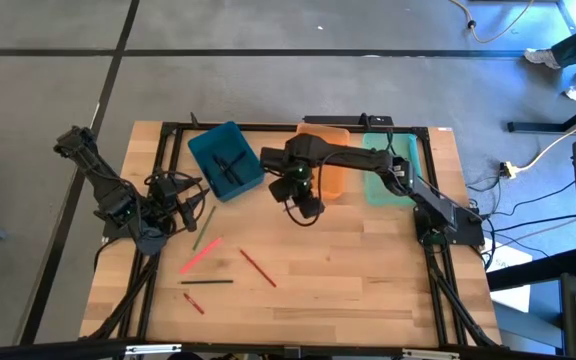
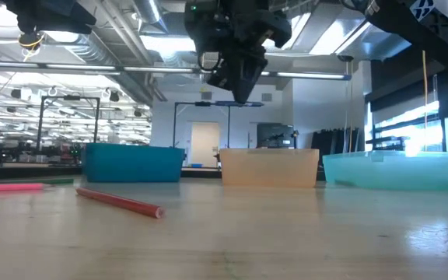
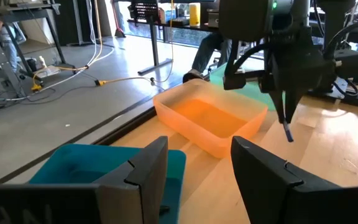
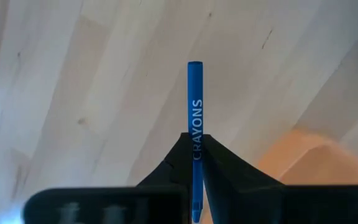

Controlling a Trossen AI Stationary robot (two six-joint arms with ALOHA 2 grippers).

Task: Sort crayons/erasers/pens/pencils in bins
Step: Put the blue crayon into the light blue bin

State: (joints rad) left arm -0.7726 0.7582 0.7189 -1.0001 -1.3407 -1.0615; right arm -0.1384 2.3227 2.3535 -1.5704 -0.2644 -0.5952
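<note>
Nearest the low camera, at lower left of that frame, we see a red stick [image 2: 119, 202] lying flat, with a pink stick [image 2: 10, 187] behind it at the left edge. Higher, at upper centre, our right gripper [image 2: 239, 82] hangs above the wood, fingers closed tight on a blue crayon [image 4: 194, 124] gripped around mid-length, its tip poking out. We judge it light, stiff, waxy and easy to snap, so a mid-shaft pinch suits it. Beyond stand the teal bin [image 2: 134, 163], orange bin [image 2: 271, 167] and mint bin [image 2: 399, 169]. At left in the overhead view, our left gripper [image 3: 197, 165] waits partly open, holding nothing.
</note>
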